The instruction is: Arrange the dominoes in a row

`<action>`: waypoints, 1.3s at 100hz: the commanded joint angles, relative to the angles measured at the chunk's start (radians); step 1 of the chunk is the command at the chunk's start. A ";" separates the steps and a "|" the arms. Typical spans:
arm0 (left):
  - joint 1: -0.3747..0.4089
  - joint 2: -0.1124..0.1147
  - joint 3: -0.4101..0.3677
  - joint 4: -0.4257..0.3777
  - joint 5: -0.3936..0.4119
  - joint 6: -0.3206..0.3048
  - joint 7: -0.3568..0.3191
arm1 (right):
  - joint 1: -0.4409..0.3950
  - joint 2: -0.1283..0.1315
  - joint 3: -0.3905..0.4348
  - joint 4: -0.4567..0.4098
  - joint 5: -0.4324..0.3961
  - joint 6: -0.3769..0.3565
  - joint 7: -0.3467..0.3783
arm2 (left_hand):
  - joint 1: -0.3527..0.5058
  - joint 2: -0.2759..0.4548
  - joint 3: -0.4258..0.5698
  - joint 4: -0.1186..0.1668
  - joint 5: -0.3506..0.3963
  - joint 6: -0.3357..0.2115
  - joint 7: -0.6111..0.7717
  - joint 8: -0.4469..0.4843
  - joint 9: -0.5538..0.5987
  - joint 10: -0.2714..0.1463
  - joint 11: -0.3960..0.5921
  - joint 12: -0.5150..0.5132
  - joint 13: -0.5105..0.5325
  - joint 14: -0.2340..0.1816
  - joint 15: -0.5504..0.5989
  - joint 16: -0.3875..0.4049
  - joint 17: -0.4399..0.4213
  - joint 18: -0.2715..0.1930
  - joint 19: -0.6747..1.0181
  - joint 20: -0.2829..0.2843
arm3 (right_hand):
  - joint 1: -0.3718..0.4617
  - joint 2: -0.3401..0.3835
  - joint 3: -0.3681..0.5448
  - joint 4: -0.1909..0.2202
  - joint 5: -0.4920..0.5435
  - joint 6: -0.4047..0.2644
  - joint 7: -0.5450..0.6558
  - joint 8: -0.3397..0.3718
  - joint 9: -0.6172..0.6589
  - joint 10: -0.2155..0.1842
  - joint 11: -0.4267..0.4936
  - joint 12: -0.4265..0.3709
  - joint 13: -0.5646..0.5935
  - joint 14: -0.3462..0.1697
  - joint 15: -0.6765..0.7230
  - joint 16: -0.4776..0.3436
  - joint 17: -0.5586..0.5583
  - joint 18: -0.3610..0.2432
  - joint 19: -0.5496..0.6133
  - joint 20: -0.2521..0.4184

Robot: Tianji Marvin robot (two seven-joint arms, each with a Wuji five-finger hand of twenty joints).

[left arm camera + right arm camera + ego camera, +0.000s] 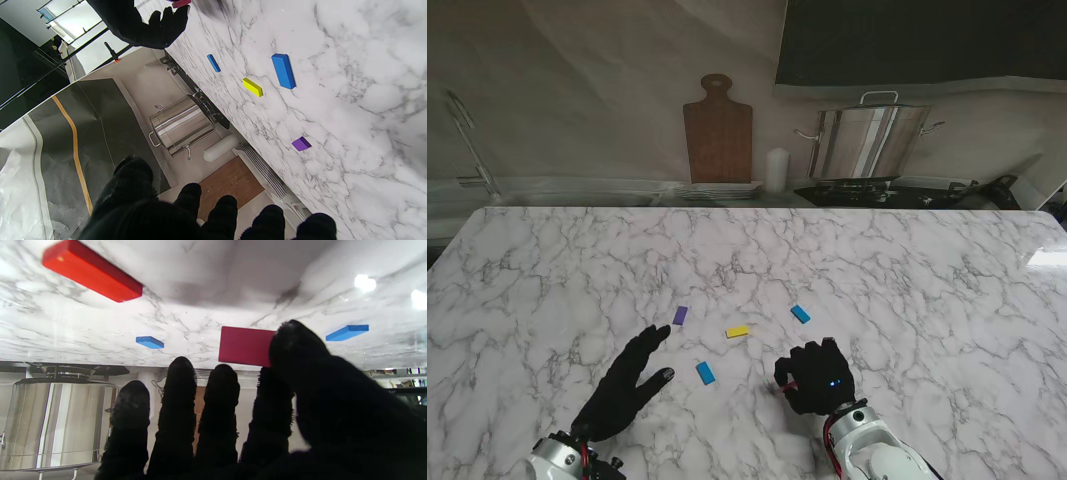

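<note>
Now, taking the yellow domino (pixel 737 331) as the landmark: well to its left and nearer to me, the left hand (pixel 627 385) is held well above the marble table (pixel 947 290) with its fingers spread apart, holding nothing. A purple domino (pixel 680 315) lies just left of the yellow one and slightly farther from me; a blue domino (pixel 705 373) lies nearer to me, just left of it. Another blue domino (pixel 800 313) lies right of the yellow one. Right and nearer to me, the right hand (pixel 817 378) is curled, thumb and forefinger pinching a crimson domino (pixel 245 346) just over the tabletop. In the right wrist view, a red domino (pixel 91 270) lies flat close by.
</note>
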 commanded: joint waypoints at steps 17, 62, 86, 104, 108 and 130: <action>0.007 -0.003 -0.002 -0.005 -0.002 -0.001 -0.007 | -0.016 -0.013 0.006 -0.017 0.038 -0.012 -0.025 | 0.028 0.006 -0.006 0.026 -0.016 0.022 0.011 0.010 -0.013 -0.010 -0.005 -0.011 -0.013 -0.018 -0.004 0.001 0.000 -0.027 -0.002 0.012 | 0.022 0.041 0.018 -0.004 0.021 -0.124 0.083 0.082 0.174 -0.033 -0.224 -0.126 0.090 -0.013 -0.073 -0.050 0.043 0.032 0.020 -0.003; 0.012 -0.003 -0.006 -0.009 0.000 -0.010 -0.004 | -0.040 -0.029 0.017 -0.061 0.135 -0.027 -0.005 | 0.029 0.005 -0.006 0.026 -0.015 0.040 0.016 0.016 -0.013 -0.008 -0.004 -0.011 -0.013 -0.019 -0.003 0.001 0.000 -0.028 -0.001 0.012 | 0.035 0.058 0.059 -0.010 0.015 -0.005 0.100 0.106 0.437 0.000 -0.530 -0.481 0.296 -0.044 -0.303 -0.160 0.142 0.062 0.005 -0.052; 0.012 -0.003 -0.004 -0.010 0.001 -0.008 -0.005 | -0.047 -0.034 0.020 -0.074 0.190 -0.041 0.026 | 0.028 0.005 -0.006 0.026 -0.014 0.043 0.019 0.021 -0.012 -0.008 -0.002 -0.006 -0.013 -0.019 -0.003 0.003 0.000 -0.028 -0.001 0.013 | 0.031 0.098 0.062 0.022 -0.045 0.007 0.115 0.174 0.150 0.034 -0.264 -0.193 0.104 0.011 -0.131 -0.059 0.028 0.041 0.031 -0.011; 0.012 -0.003 -0.003 -0.011 0.000 -0.007 -0.006 | -0.046 -0.034 0.021 -0.078 0.192 -0.039 0.033 | 0.030 0.006 -0.005 0.026 -0.015 0.048 0.019 0.023 -0.012 -0.010 -0.003 -0.004 -0.013 -0.019 -0.003 0.003 0.000 -0.028 -0.001 0.013 | 0.032 0.092 0.078 0.026 -0.048 0.023 0.131 0.170 0.213 0.027 -0.383 -0.319 0.167 0.002 -0.179 -0.106 0.071 0.057 0.017 -0.012; 0.012 -0.003 -0.003 -0.011 0.000 -0.006 -0.005 | -0.046 -0.035 0.020 -0.077 0.196 -0.039 0.028 | 0.030 0.006 -0.005 0.026 -0.015 0.049 0.019 0.024 -0.012 -0.009 -0.003 -0.004 -0.012 -0.019 -0.003 0.003 0.000 -0.028 -0.001 0.013 | 0.034 0.088 0.085 0.024 -0.044 0.030 0.136 0.166 0.256 0.027 -0.414 -0.351 0.202 0.002 -0.189 -0.114 0.094 0.068 0.016 -0.016; 0.013 -0.003 -0.004 -0.014 0.001 -0.004 -0.003 | -0.042 -0.042 0.016 -0.070 0.226 -0.046 0.014 | 0.032 0.006 -0.005 0.026 -0.015 0.053 0.020 0.027 -0.012 -0.010 -0.003 -0.003 -0.012 -0.019 -0.003 0.003 0.000 -0.028 -0.001 0.013 | 0.034 0.079 0.097 0.011 -0.027 0.039 0.138 0.153 0.373 0.026 -0.465 -0.439 0.305 -0.005 -0.219 -0.126 0.154 0.089 0.023 -0.033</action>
